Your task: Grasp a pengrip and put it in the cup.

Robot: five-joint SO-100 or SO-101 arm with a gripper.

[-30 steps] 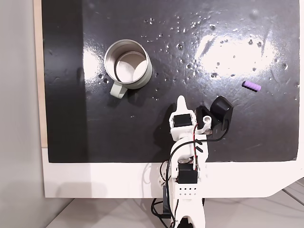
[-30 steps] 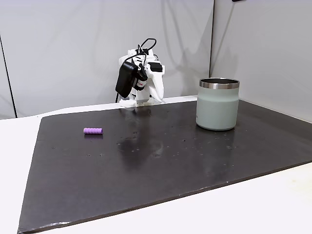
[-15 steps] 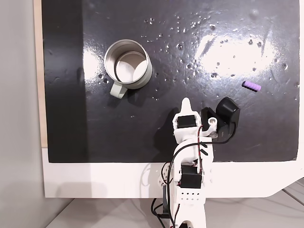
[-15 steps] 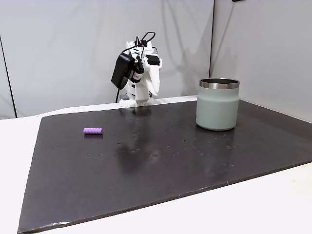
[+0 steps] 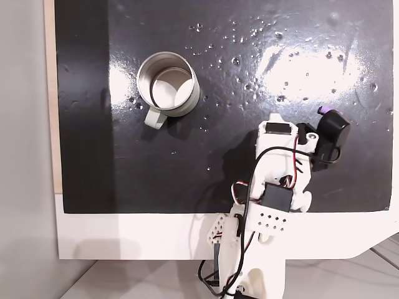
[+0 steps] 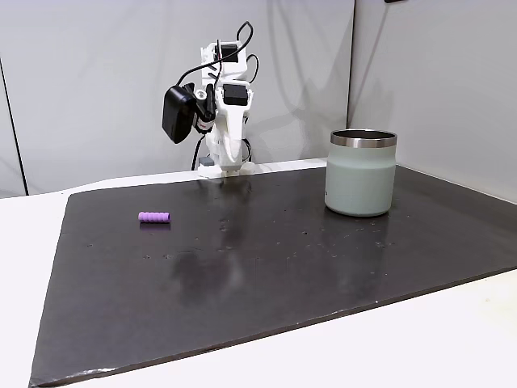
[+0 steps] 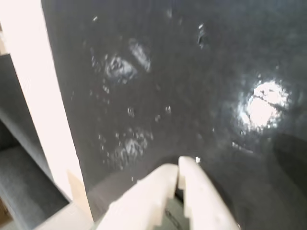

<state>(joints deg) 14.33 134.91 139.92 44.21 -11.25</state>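
Note:
The pengrip (image 6: 153,217), a small purple ribbed cylinder, lies on the black mat at the left of a fixed view from the side. In a fixed view from above, just a purple end of the pengrip (image 5: 322,110) peeks out from behind the arm's black camera. The cup (image 5: 168,84), a silvery mug with a pale wall, stands upright at upper left; in the side view the cup (image 6: 360,172) is at right. My gripper (image 5: 275,117) is shut and holds nothing. It hangs above the mat, left of the pengrip. In the wrist view its fingertips (image 7: 178,167) touch.
The black mat (image 5: 249,56) covers most of the white table (image 5: 124,233). The arm's base sits at the mat's near edge in the view from above. The mat's surface is bumpy and glossy with bright glare spots.
The arm has swung right in the view from above, toward the pengrip, and its camera now covers most of the pengrip. In the side view it has risen and turned left.

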